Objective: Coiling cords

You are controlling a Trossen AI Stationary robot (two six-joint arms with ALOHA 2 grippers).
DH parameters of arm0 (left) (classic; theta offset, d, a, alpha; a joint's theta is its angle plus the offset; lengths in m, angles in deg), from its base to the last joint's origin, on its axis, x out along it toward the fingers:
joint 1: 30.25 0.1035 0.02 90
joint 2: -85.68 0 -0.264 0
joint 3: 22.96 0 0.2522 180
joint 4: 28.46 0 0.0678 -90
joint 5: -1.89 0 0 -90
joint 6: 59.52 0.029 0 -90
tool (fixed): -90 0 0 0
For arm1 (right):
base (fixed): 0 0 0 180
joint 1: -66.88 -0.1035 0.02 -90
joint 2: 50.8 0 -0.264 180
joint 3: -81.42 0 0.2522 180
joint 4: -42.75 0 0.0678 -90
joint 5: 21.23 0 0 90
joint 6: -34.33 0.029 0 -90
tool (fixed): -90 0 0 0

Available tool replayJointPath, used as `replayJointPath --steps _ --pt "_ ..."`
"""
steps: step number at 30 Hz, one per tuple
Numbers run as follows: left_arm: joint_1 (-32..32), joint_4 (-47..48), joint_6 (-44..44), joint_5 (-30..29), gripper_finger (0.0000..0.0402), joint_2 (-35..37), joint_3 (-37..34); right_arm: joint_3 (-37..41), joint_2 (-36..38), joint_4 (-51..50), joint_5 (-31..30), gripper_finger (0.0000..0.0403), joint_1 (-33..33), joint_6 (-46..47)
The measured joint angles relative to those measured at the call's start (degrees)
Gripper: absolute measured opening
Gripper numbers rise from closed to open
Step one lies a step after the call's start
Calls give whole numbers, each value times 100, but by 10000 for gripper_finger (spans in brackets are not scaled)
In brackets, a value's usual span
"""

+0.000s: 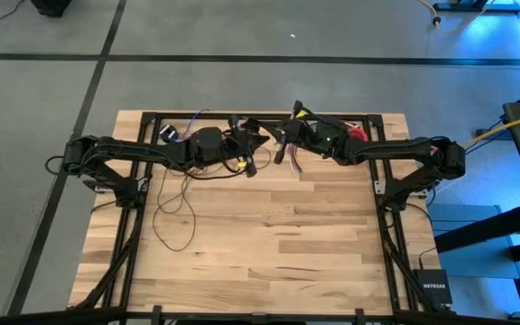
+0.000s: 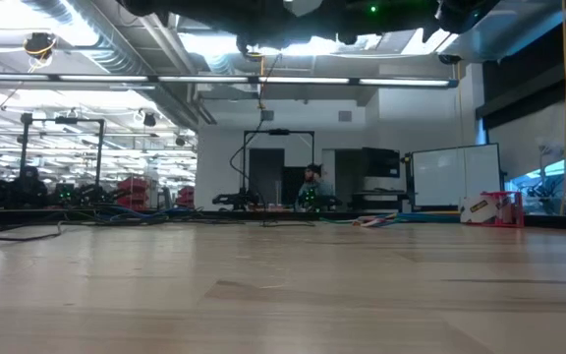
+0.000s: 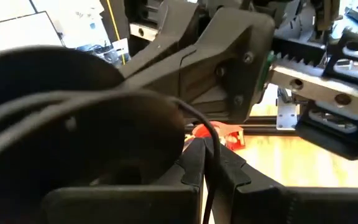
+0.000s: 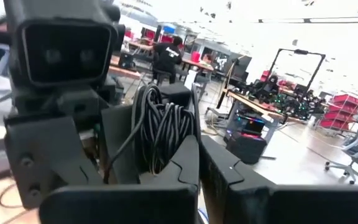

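High view: light wooden plank table (image 1: pixel 269 244) fills centre frame, both dark arms reaching in from the sides and meeting at upper centre. Left gripper (image 1: pixel 253 137) sits just left of centre top, right gripper (image 1: pixel 285 144) just beside it on the right, the two nearly touching, raised above the tabletop.

Thin dark brown-black cord (image 1: pixel 177 209) trails in loose loops over the left part of the table, below the left arm, and runs up toward the left gripper. Right wrist view: a tight bundle of the same dark cord (image 4: pixel 160 127), many strands wound together, sits at frame centre right above the right arm's own fingers (image 4: pixel 182 162), which are pressed together with only a slit between; the left arm's wrist camera box is at upper left. Whether the bundle is pinched or just behind the fingers, cannot tell. Left wrist view: left fingers (image 3: pixel 194 163) clenched, one strand of cord (image 3: pixel 209 140) passing in front of them near the camera, not seen to be grasped there.

Small red object (image 1: pixel 359 135) lies at upper right of the table, by the right arm. Low view: grippers only at top edge, bare table below.
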Motion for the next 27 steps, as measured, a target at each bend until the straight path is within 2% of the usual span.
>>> replayJointPath --steps 9,21,24,27 --pt "9 307 292 -111 4 -32 0 -4 0 195 -19 4 -87 355" --pt "-49 948 659 -109 4 -31 0 -4 0 149 47 4 -82 339" --pt "-78 987 709 -106 19 2 0 -4 0 150 45 4 -82 312" --pt "-111 1055 708 -100 58 120 0 -4 0 141 37 4 -82 309"
